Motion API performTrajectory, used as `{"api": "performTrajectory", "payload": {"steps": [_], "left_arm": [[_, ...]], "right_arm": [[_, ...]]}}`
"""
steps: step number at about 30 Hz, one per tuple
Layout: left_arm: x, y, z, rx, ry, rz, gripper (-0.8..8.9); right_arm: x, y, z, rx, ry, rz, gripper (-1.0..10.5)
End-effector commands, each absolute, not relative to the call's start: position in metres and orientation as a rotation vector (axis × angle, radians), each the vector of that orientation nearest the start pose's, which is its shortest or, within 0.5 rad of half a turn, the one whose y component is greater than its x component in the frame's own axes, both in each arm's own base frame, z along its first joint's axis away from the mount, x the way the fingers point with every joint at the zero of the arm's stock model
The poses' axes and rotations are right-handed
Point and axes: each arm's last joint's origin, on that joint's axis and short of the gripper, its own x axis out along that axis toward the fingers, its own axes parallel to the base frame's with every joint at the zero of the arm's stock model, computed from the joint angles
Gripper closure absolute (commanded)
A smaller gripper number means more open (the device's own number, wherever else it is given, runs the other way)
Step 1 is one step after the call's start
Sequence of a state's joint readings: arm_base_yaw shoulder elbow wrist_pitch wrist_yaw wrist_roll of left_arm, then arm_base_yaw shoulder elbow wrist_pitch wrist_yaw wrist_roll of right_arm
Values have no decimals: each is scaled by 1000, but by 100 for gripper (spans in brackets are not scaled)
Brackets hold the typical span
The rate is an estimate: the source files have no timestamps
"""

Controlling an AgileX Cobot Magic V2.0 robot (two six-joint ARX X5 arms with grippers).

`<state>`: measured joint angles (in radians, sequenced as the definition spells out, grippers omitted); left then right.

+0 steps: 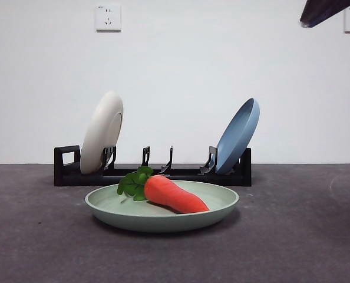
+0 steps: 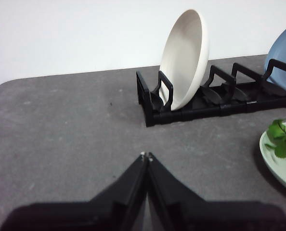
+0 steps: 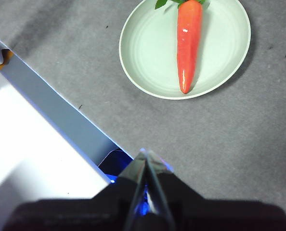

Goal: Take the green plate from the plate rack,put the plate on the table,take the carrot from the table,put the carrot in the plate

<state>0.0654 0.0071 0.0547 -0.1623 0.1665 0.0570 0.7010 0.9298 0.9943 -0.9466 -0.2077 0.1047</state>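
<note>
The green plate (image 1: 134, 215) lies flat on the dark grey table (image 1: 293, 236), in front of the black plate rack (image 1: 181, 173). The carrot (image 1: 175, 194) lies in the plate, leafy top toward the rack. The right wrist view shows the plate (image 3: 148, 53) and the carrot (image 3: 188, 43) from above. My right gripper (image 3: 144, 153) is shut and empty, high above the table, apart from the plate; it shows as a dark tip (image 1: 325, 10) in the front view. My left gripper (image 2: 146, 155) is shut and empty, well above the table, away from the rack (image 2: 201, 108) and the plate's edge (image 2: 278, 163).
A cream-white plate (image 1: 101, 132) stands in the rack's left slot and a blue plate (image 1: 238, 135) leans in its right slot. A white wall with sockets stands behind. In the right wrist view the table's edge and a white-blue surface (image 3: 42, 144) lie below the gripper.
</note>
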Motion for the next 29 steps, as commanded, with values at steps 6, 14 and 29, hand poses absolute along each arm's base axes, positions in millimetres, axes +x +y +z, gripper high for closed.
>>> {"api": "performTrajectory", "payload": {"steps": [6, 14, 29], "left_arm": [[95, 2, 151, 9, 167, -97, 817], [96, 2, 148, -2, 177, -97, 817], [96, 2, 148, -1, 173, -93, 817]], "right_arm": [[121, 110, 315, -139, 925, 802, 946], [121, 110, 315, -139, 924, 802, 946], [121, 110, 315, -139, 925, 802, 946]]}}
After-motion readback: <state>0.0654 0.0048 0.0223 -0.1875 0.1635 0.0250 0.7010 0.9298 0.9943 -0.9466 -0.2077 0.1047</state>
